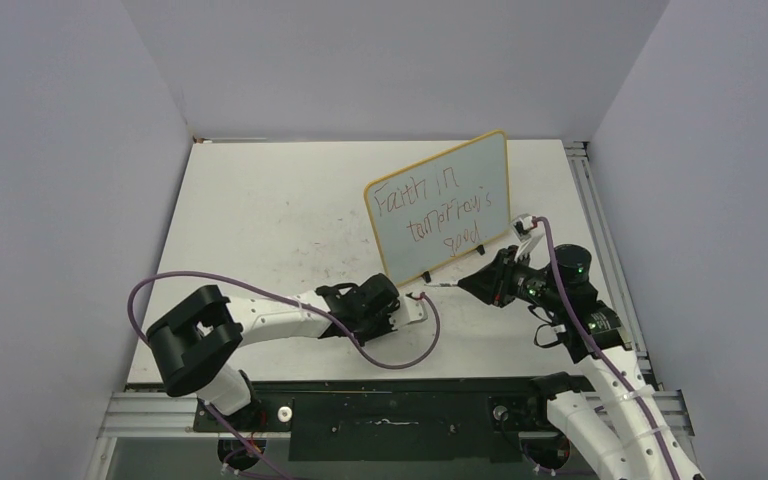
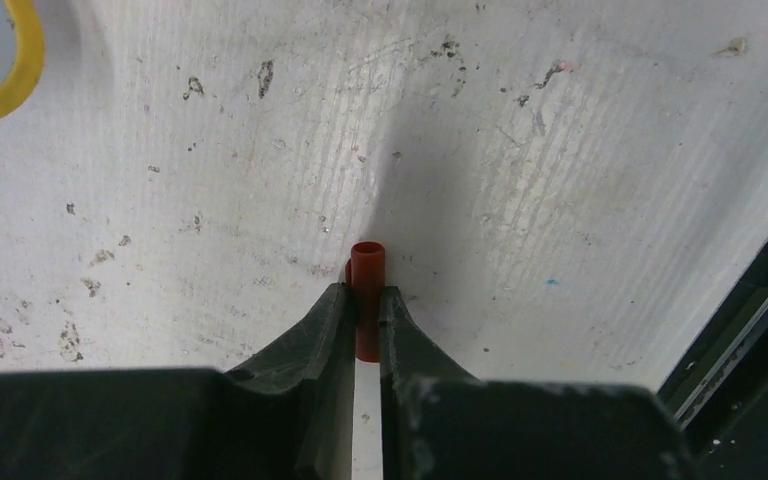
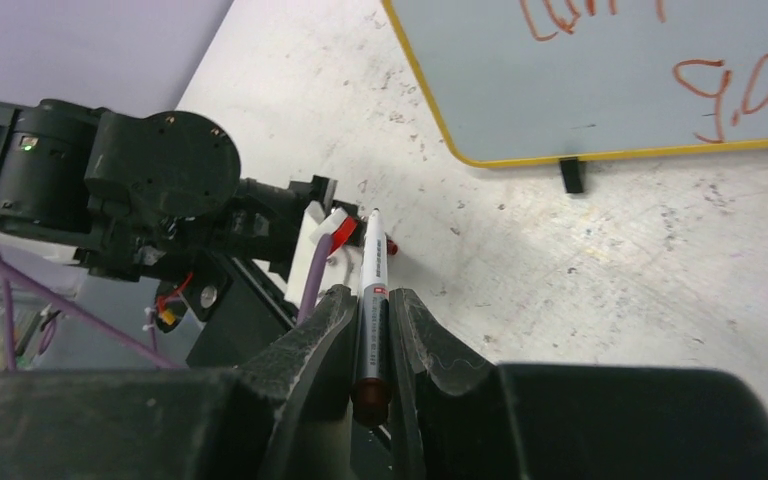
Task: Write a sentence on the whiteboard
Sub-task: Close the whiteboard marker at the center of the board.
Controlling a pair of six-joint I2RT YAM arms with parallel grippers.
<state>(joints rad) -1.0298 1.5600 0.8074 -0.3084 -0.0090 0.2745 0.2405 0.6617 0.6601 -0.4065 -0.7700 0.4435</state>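
Left end effector clamps the cap, right end effector grips the marker; recapping, seemingly, needs axes aligned.

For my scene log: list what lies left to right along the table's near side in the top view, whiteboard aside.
Left arm's black elbow → left end effector, pinching a red cap → marker → right end effector, gripping that marker.

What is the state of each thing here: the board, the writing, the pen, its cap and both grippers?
left gripper: shut on the cap.
right gripper: shut on the marker.
cap: off the marker.
marker: uncapped, tip pointing toward the left gripper.
whiteboard: standing on its feet.
sentence: written in three lines.
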